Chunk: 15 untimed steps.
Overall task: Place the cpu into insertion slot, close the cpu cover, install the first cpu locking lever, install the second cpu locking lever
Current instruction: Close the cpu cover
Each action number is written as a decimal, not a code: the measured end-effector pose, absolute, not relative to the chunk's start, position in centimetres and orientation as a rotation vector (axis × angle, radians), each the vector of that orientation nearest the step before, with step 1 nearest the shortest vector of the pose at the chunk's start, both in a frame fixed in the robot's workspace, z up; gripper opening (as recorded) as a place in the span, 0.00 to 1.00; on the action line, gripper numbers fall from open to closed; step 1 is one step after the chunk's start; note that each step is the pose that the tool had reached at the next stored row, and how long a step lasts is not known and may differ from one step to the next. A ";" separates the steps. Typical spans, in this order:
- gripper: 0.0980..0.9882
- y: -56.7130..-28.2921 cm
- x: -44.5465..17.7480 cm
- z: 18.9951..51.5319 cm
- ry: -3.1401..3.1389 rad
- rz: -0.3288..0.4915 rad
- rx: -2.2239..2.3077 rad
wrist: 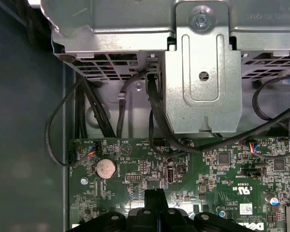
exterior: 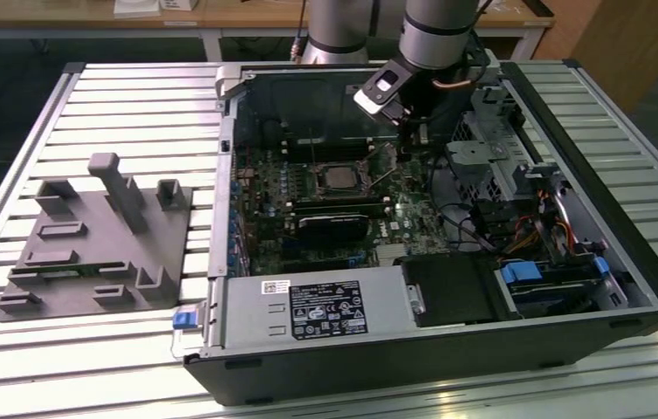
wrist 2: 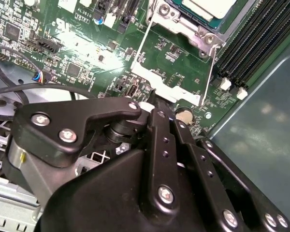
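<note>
The cpu [wrist 2: 205, 6] shows its pale top inside the insertion slot [wrist 2: 193, 29] on the green board; in the exterior view the cpu [exterior: 335, 179] sits mid-board. The cpu cover [wrist 2: 157, 79], a thin silvery frame, is swung open off the slot and stands over the board beside it. A thin wire lever [wrist 2: 211, 72] runs along one side of it. My gripper [wrist 2: 152, 99] is shut, its black tips right at the cover's free edge. It hangs at the exterior view's right of the slot, low inside the case [exterior: 413, 135]. In the first wrist view the closed fingertips [wrist: 157, 195] point at the board.
A metal drive cage [wrist: 203, 72] and black cables [wrist: 154, 121] crowd the side of the board nearest the gripper. Long black memory slots [wrist 2: 253, 48] lie beside the socket. A grey fixture block [exterior: 96, 236] stands on the table at the exterior view's left.
</note>
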State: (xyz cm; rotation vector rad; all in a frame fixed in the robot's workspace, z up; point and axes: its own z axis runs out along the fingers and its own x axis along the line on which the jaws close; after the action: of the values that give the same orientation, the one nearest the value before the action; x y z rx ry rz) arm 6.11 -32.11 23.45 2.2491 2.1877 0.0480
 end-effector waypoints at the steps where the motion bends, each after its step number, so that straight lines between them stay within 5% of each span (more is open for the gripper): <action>1: 0.01 -32.1 6.1 23.5 2.188 0.048 2.249; 15: 0.01 -32.1 6.0 23.9 2.193 0.035 2.255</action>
State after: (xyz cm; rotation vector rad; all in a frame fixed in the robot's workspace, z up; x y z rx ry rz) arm 5.98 -32.12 23.90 2.2549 2.1930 0.0350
